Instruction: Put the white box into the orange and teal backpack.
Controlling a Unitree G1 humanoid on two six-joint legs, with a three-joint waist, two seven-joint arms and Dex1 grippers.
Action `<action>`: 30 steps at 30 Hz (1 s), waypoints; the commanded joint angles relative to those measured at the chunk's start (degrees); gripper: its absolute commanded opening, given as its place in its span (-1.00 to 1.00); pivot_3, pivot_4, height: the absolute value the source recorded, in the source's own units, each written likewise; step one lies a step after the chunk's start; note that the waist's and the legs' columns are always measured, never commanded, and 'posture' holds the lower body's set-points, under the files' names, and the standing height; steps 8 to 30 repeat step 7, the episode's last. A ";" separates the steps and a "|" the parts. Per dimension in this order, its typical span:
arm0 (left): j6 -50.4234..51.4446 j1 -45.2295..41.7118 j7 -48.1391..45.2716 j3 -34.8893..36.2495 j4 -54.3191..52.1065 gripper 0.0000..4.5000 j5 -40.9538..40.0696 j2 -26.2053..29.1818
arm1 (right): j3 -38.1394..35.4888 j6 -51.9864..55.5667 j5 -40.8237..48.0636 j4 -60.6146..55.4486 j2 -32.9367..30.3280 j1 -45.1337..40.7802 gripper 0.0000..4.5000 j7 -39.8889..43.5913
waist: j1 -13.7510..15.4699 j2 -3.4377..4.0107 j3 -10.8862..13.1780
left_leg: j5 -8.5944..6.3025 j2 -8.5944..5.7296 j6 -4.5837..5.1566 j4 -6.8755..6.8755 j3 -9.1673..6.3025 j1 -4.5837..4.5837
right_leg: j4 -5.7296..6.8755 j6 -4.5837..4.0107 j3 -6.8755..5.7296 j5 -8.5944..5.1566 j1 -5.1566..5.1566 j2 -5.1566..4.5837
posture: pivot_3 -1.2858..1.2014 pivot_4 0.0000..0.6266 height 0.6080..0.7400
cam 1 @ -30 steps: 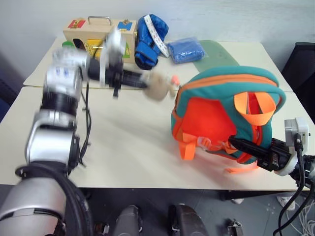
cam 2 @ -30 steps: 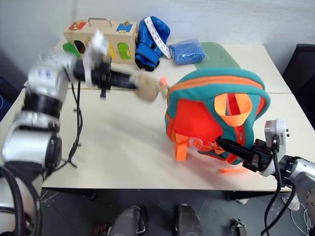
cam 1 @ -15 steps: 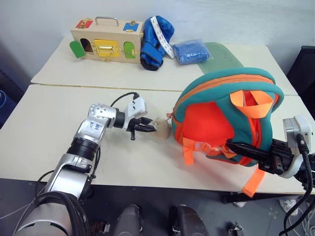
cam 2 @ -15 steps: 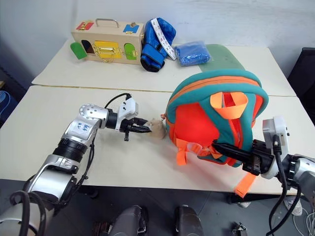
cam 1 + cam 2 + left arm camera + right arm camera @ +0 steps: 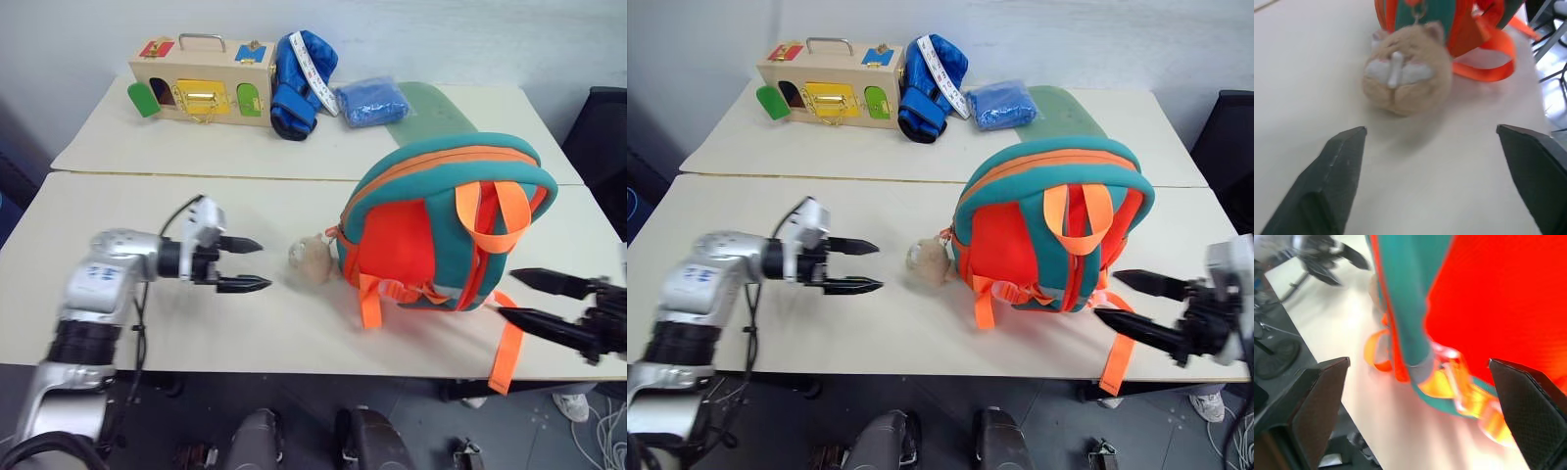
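Orange backpack [image 5: 446,227] stands upright on the bench [image 5: 147,225], zipped as far as visible; the white box is likely already inside, judging by its bulk. Left claw [image 5: 242,264] and right claw [image 5: 537,299] both gape empty beside it, so little seems left.

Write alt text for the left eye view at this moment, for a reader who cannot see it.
An orange and teal backpack stands upright on a pale table, its beige plush toy lying beside it. The left gripper and right gripper hover open on either side, touching nothing. A wooden box, blue glove and blue bundle sit behind.
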 commanded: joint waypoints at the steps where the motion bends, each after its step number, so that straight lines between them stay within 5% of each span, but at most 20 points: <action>1: 6.93 1.43 -3.62 12.54 -3.44 1.00 -8.09 8.60 | -9.23 -0.39 -3.58 9.48 -4.73 -0.15 1.00 5.91 | 0.05 -0.02 0.01 | -0.01 0.01 -0.01 -0.03 0.00 0.03 | -0.05 -0.01 -0.01 -0.01 0.02 0.00 | 0.03 -0.52 1.00; 5: 5.88 -0.43 0.93 18.61 -0.13 1.00 -9.36 11.08 | -8.88 -1.33 -6.29 17.37 -8.64 -3.07 1.00 9.56 | 0.53 0.04 -0.02 | -0.09 -0.03 0.02 -0.03 -0.01 0.14 | -0.15 -0.06 -0.02 -0.04 0.16 -0.07 | 0.03 -0.52 1.00; 30: 3.04 -0.60 3.05 18.52 -0.35 1.00 -8.19 10.34 | -6.00 -3.97 -8.02 19.41 -8.91 -6.33 1.00 9.47 | 0.61 0.06 -0.03 | -0.11 -0.07 0.04 -0.07 -0.01 0.15 | -0.18 -0.07 0.00 -0.04 0.16 -0.12 | 0.03 -0.52 1.00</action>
